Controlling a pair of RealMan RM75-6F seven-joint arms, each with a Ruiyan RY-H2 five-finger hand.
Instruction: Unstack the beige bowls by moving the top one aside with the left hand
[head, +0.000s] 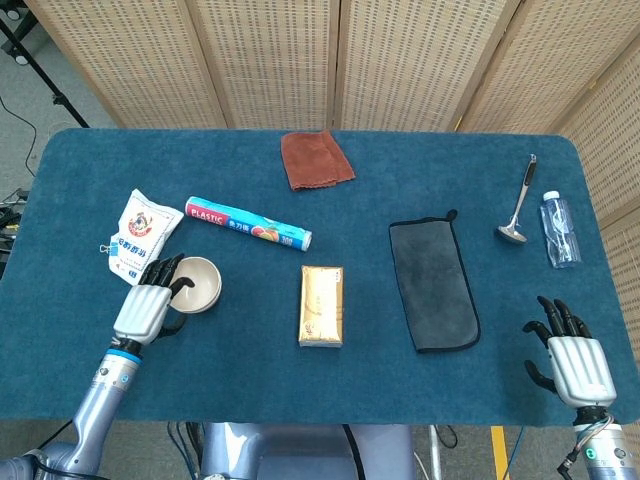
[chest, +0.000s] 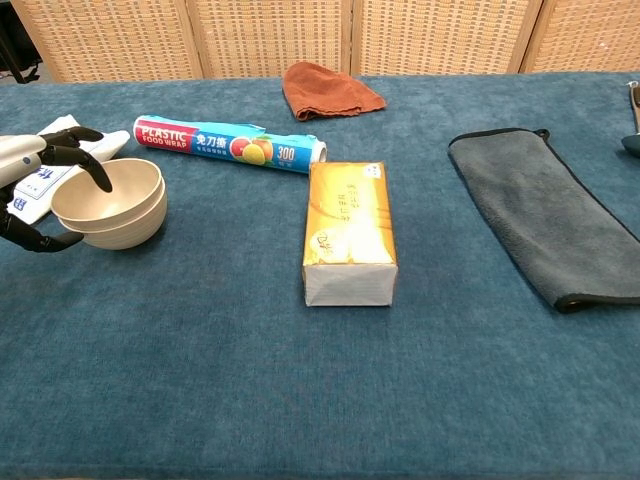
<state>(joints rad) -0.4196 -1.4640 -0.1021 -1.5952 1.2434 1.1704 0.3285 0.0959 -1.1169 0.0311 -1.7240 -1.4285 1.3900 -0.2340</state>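
Beige bowls (chest: 108, 203) sit stacked on the blue table cloth (head: 230, 370) near my left edge, top one nested in the lower. I see my left hand (head: 143, 305) at their rim, dark fingers (chest: 72, 157) hooked over the near lip and thumb low at the side; I cannot tell whether it truly clamps the top bowl. Just behind lie a white snack bag (head: 142, 232) and a plastic wrap roll (head: 248, 223). My right hand (head: 574, 362) hovers above the near right corner, fingers spread, holding nothing, well apart from the grey cloth (head: 433, 285) and yellow box (head: 321, 305)
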